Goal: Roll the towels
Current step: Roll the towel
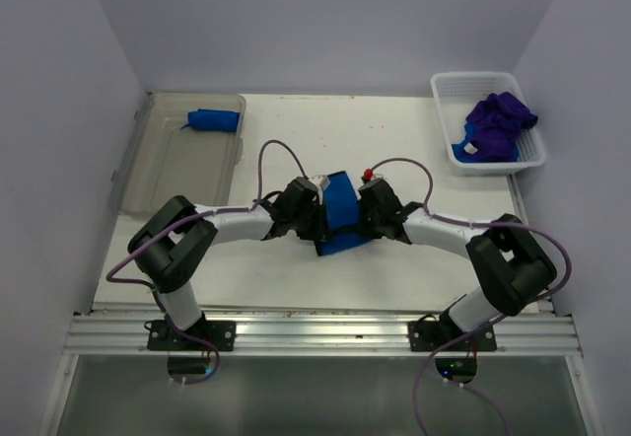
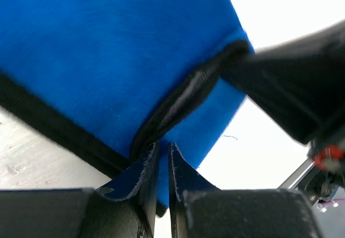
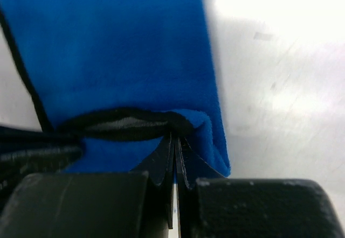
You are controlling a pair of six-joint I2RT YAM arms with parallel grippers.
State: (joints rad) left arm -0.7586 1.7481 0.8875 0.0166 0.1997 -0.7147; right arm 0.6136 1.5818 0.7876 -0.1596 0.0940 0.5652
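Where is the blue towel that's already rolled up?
In the top view, the rolled blue towel lies at the far end of the clear bin on the table's far left, across from the white basket on the right.

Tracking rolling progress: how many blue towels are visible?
3. A rolled towel in the clear bin, back left; a middle towel pinched by the left gripper and right gripper; a buried towel under purple towels in the white basket, back right. More may hide there.
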